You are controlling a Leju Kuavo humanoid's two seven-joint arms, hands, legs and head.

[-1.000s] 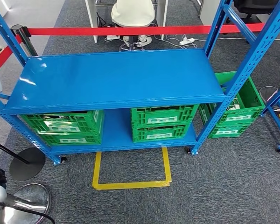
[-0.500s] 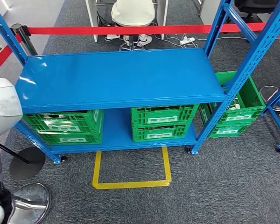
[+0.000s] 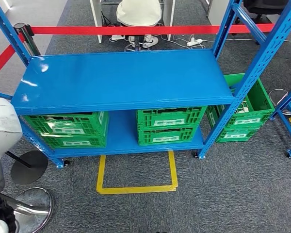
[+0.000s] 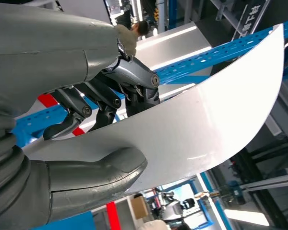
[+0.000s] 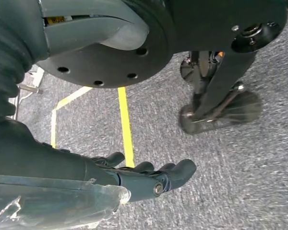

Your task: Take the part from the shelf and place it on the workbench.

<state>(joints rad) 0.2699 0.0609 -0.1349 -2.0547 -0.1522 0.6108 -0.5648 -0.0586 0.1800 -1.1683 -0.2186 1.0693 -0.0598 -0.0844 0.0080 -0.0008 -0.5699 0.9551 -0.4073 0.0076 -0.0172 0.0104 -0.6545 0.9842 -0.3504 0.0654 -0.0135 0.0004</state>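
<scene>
The part is a white, curved sheet [image 4: 208,120]. My left hand [image 4: 55,57] grips it, with the thumb [image 4: 99,175] under one face and the dark fingers [image 4: 99,98] on the other. In the head view the white part [image 3: 3,127] shows at the left edge, beside the left end of the blue shelf [image 3: 122,77]. The shelf's top board is bare. My right hand [image 5: 142,179] hangs low over the grey carpet with its fingers stretched out and nothing in them.
Green crates [image 3: 169,126] [image 3: 69,128] sit on the shelf's lower board, and another [image 3: 246,114] stands behind its right post. A yellow floor square [image 3: 137,189] lies in front. Red barrier tape [image 3: 137,30] runs behind. Round stanchion bases [image 3: 28,167] stand at the lower left.
The white part came into the head view at the left edge and has since sunk a little lower. The shelf and crates have not moved.
</scene>
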